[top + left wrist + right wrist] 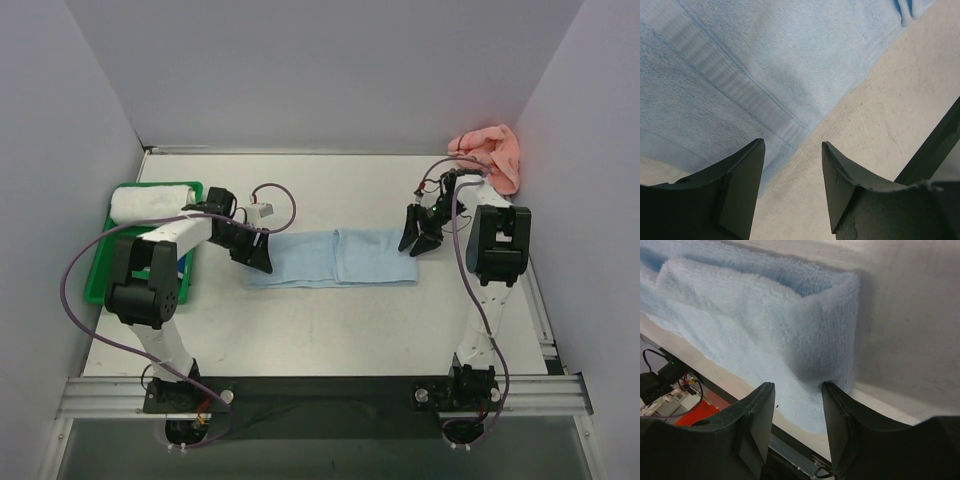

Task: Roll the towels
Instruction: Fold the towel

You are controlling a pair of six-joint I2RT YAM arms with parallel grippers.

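— While both arms lean out over the tabletop (330, 330), what do you log first?

— Tabletop: pale, walled on three sides. Next in size, the light blue towel (330, 257): a flat strip lying left to right across the middle, with a crosswise line near its midpoint. Not rolled.

— Entry for the left side?

— Green bin (100, 280) at the left edge of the tabletop, behind the left arm. A white roll (150, 202) lies across its far end.

— And the second towel?

— Salmon pink towel (490, 152): a crumpled heap in the far right corner against the wall, well apart from the blue one. Not rolled either.

— End effector states?

— Left end effector (255, 258): at the blue towel's left end, pointing down. In the left wrist view its fingers (740, 175) stand apart, and the towel's stitched hem and bare tabletop show through the gap. Nothing is clamped.

— Right one?

— Right end effector (420, 243): at the towel's right end. In the right wrist view its fingers (760, 415) are also apart. The towel's end stands up in a thick fold just beyond the tips, in line with the gap. Whether the tips touch the cloth, I cannot tell.
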